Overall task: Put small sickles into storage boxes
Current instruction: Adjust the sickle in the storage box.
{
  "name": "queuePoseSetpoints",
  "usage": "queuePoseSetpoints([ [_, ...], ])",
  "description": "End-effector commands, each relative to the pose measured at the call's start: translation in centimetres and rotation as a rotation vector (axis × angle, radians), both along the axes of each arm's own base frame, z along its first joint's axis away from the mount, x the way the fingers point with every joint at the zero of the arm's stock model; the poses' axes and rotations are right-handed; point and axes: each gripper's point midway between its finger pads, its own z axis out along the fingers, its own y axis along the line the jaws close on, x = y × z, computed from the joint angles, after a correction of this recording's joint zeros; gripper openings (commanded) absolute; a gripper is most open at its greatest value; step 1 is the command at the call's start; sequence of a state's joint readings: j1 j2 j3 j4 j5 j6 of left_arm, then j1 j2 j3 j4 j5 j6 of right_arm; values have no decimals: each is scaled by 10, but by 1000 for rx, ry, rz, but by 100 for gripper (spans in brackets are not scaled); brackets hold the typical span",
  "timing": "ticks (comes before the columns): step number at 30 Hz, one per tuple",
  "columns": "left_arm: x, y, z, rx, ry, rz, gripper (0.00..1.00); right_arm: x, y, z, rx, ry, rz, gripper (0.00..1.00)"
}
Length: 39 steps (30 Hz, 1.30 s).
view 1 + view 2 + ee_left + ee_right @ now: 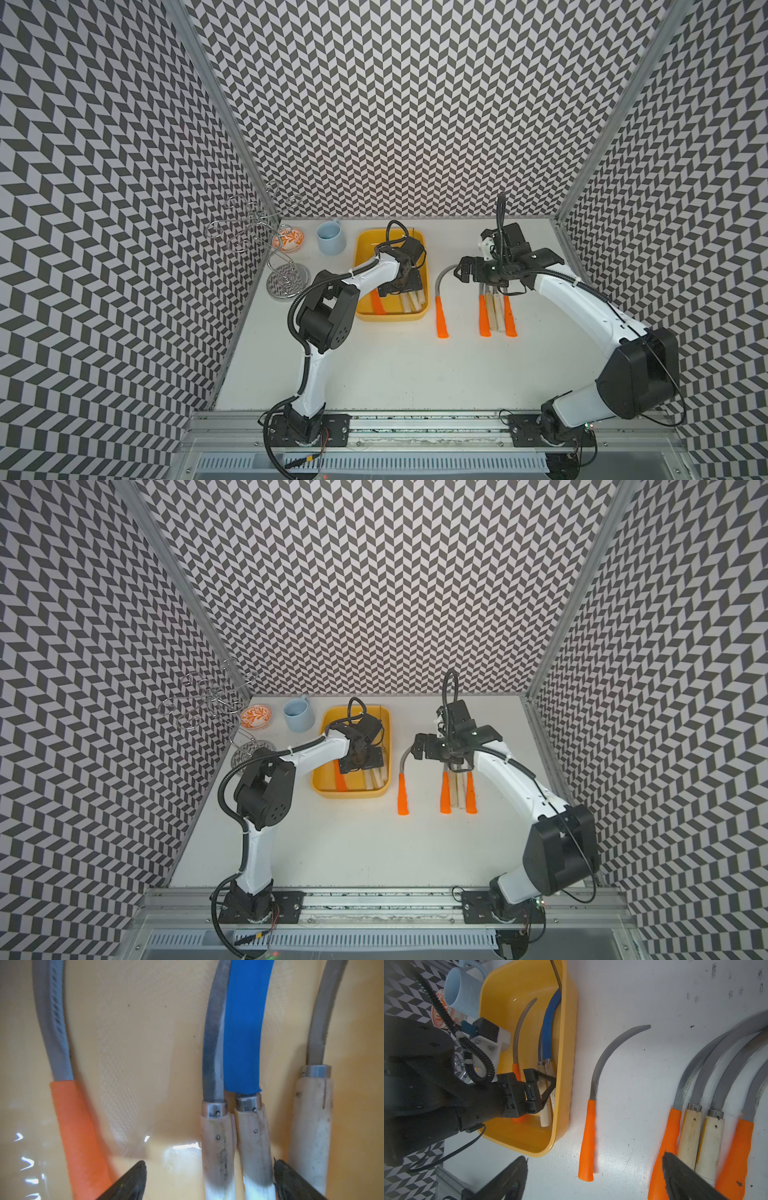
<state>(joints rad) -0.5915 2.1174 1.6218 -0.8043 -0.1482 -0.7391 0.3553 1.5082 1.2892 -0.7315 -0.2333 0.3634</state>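
Observation:
The storage box, a yellow tray (368, 249) (332, 725) (508, 991), holds several small sickles: one with an orange handle (76, 1136), and three with pale wooden handles, one of them blue-bladed (243, 1032). My left gripper (209, 1165) (401, 286) is low inside the tray and open, its fingers straddling two wooden handles (216, 1147) without closing on them. My right gripper (595, 1157) (488, 274) hangs open above the table. A lone orange-handled sickle (587, 1136) (441, 316) lies below its gap. Several more sickles (496, 316) (708, 1142) lie side by side under its outer finger.
A light-blue mug (331, 243) stands just left of the tray at the back. Beside it are an orange-patterned egg-shaped object (288, 244) and a wire rack (286, 278). Patterned walls close in the table on three sides.

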Motion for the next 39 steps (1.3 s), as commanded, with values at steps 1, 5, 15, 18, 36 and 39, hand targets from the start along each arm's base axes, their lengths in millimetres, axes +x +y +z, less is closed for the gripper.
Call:
queuePoseSetpoints([
  [1, -6, 4, -16, 37, 36, 13, 96, 7, 0, 7, 15, -40, 6, 100],
  [5, -13, 20, -23, 96, 40, 1, 96, 9, 1, 10, 17, -48, 7, 100],
  [15, -20, 67, -15, 131, 28, 48, 97, 9, 5, 6, 42, -38, 20, 100],
  [18, -24, 77, -17, 128, 34, 63, 97, 9, 6, 4, 46, -33, 23, 100],
  [36, -3, -12, 36, 13, -53, -43, 98, 3, 3, 4, 37, -32, 19, 100],
  [39, -2, -13, 23, 11, -39, -50, 98, 3, 1, 4, 28, -35, 19, 100],
])
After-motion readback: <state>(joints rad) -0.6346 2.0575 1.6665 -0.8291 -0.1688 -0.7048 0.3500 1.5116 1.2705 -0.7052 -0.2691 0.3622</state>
